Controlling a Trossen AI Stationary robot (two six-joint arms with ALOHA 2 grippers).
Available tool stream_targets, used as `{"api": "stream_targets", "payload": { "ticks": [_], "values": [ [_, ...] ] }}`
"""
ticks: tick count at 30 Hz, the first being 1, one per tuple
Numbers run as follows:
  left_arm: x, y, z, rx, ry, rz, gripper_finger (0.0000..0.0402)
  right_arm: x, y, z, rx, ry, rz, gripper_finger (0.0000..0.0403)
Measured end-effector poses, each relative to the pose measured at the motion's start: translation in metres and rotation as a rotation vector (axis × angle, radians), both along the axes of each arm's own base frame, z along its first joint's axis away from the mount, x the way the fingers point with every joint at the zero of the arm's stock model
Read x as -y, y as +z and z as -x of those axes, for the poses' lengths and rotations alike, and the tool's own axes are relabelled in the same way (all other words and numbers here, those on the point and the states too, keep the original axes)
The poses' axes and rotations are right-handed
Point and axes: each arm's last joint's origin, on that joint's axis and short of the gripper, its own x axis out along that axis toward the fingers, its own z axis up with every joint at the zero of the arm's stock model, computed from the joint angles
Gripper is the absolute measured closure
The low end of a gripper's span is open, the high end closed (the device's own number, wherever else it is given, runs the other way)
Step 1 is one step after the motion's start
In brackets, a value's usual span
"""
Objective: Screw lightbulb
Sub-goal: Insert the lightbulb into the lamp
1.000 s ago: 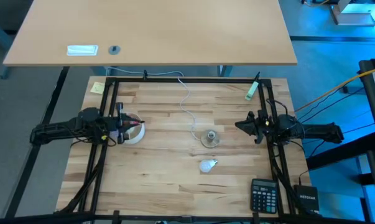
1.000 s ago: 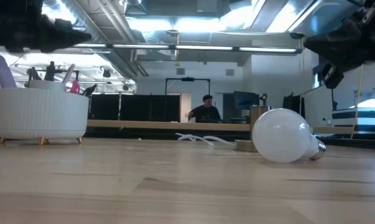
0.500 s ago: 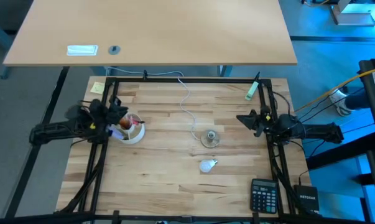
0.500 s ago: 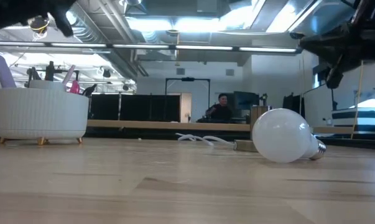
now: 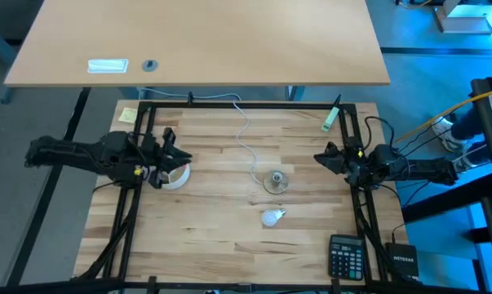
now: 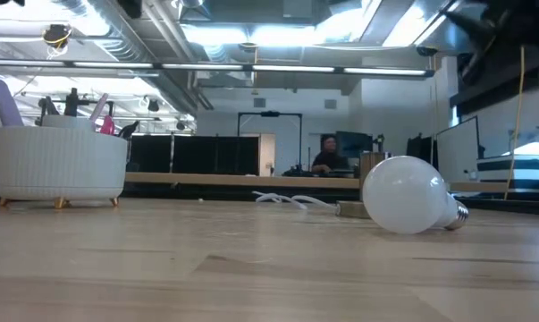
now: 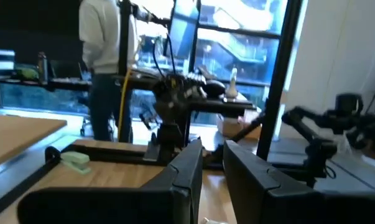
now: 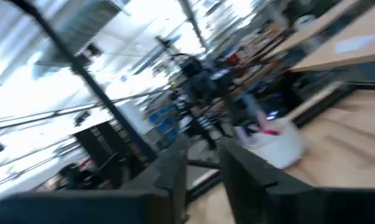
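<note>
The white frosted lightbulb lies on its side on the wooden table, near the middle front; in the low view its grey screw base points right. The round silvery socket disc sits just behind it, and its thin white cord runs toward the far edge. My left gripper hovers at the left over a white holder, empty, its fingers nearly together. My right gripper hovers at the right, empty, its fingers also nearly together. Both are well away from the bulb.
A white ribbed holder with pens stands at the left, under my left gripper. A black calculator lies at the front right. A green marker and a yellow note lie near the far edge. A person stands far behind the table.
Both arms have risen: in the low view their dark shapes have moved up and nearly out of the picture. My left gripper has swung a little toward the table's right, over the white holder. The bulb and the socket have stayed where they were.
</note>
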Motion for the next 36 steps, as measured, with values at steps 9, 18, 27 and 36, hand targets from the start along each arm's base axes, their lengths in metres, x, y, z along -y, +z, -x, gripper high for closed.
{"api": "stream_targets", "payload": {
  "ticks": [9, 18, 27, 36],
  "values": [
    [0.029, 0.023, -0.041, -0.077, -0.048, 0.04, 0.0298, -0.009, 0.045, -0.017, -0.045, 0.25, 0.125, 0.0162],
    [0.073, 0.023, -0.095, -0.199, -0.126, 0.059, 0.02, -0.043, 0.045, -0.046, -0.416, 0.509, 0.209, 0.0135],
    [0.115, -0.018, -0.156, -0.382, -0.106, 0.128, 0.0176, -0.087, 0.0, -0.062, -0.687, 0.534, 0.389, 0.0149],
    [0.135, -0.068, -0.199, -0.523, -0.078, 0.127, 0.0176, -0.111, -0.05, -0.077, -0.905, 0.408, 0.62, 0.0131]
  ]
}}
